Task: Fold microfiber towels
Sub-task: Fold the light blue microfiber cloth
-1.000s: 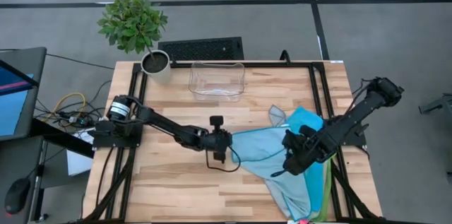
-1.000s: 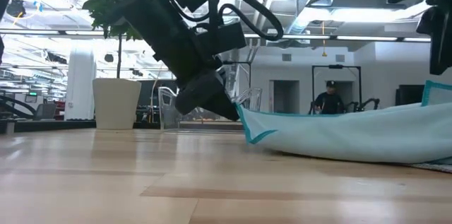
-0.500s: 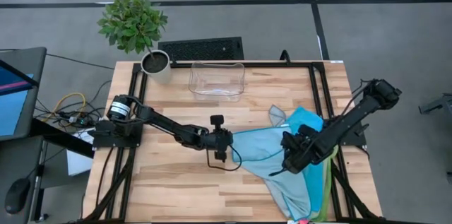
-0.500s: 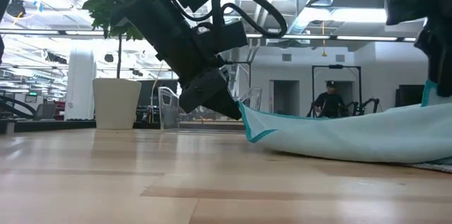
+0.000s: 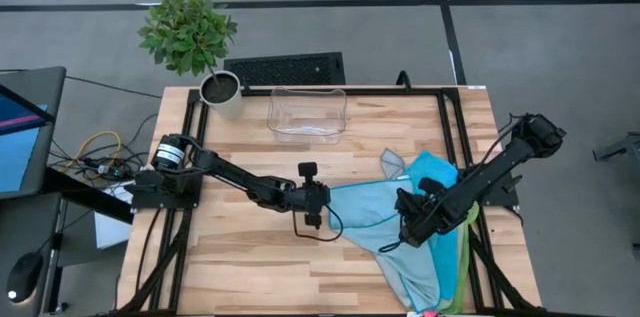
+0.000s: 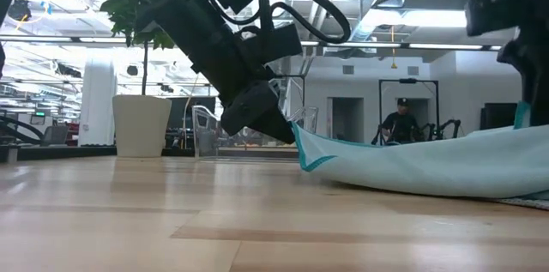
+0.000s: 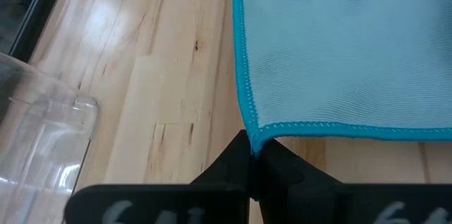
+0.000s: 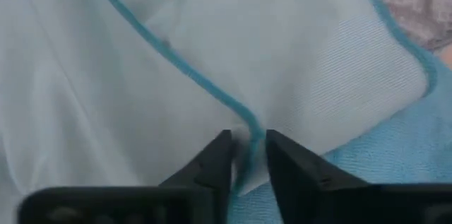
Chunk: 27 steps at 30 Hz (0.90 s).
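We are seeing right pincer (image 8: 247,155) narrowing since before onto light blue towel (image 5: 375,219) edge | left pincer (image 7: 253,155) pinching its corner | no readable writing

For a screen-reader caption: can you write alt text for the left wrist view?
The left gripper is shut on the corner of a light blue towel with teal stitched edging, lying over the wooden table. A clear plastic bin sits beside it.

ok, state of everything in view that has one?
left hand: shut on light blue towel's corner
right hand: closing around that towel's edge
light blue towel: rumpled, partly doubled over
towel pile: heaped under it
clear bin: empty, upright
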### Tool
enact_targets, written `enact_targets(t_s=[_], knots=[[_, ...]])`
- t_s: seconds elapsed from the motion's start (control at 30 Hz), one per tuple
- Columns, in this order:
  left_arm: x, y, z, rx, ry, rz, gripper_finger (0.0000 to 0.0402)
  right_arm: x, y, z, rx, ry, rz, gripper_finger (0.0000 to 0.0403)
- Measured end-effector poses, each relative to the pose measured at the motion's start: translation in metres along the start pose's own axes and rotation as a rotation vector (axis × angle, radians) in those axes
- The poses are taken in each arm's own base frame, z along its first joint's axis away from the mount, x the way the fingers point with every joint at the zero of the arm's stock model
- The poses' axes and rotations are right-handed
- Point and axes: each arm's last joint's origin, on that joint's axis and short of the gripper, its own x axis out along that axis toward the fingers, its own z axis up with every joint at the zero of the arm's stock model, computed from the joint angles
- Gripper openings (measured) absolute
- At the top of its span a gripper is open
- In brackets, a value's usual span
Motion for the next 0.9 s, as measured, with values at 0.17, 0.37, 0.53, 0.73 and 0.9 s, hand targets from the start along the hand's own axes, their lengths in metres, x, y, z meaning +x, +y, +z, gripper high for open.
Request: enact_targets(t_s=[0.17,0.37,0.53,0.73,0.9], knots=[[0.000,0.000,0.000,0.003,0.003,0.006,0.0000,0.003,0.005,0.004,-0.039,0.004,-0.012,0.0015],[-0.015,0.006,0.000,0.011,0.048,0.062,0.0000,-0.031,0.010,0.020,-0.048,-0.136,0.005,0.0010],[-0.046,0.018,-0.001,0.004,0.130,0.138,0.0000,-0.075,0.008,0.029,-0.057,-0.293,-0.024,0.0013],[-0.098,0.034,-0.007,-0.059,0.219,0.166,0.0000,-0.115,0.003,0.034,-0.058,-0.468,-0.106,0.0010],[-0.149,0.051,-0.018,-0.157,0.279,0.183,0.0000,-0.127,-0.006,0.036,-0.063,-0.520,-0.192,0.0012]])
